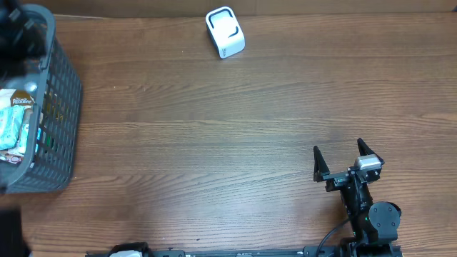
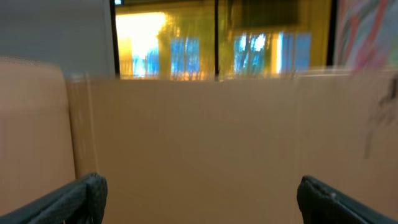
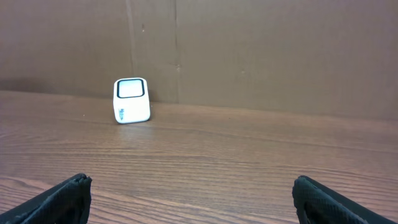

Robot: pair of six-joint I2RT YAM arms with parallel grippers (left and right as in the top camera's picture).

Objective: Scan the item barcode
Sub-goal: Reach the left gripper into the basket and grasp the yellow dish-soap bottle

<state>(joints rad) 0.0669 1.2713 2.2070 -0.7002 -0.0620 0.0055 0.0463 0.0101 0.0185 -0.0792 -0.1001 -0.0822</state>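
Overhead and wrist views. The white barcode scanner (image 1: 226, 32) stands on the wooden table (image 1: 214, 143), its window tilted upward. Far to the left of the scanner, a grey mesh basket (image 1: 61, 93) holds the packaged items (image 1: 13, 121). The right gripper (image 1: 338, 148) sits well apart from the scanner, nearer the robot and to its right, with jaws spread wide and empty. The left gripper (image 2: 200, 190) is also spread wide and empty, and faces a cardboard wall (image 2: 199, 124).
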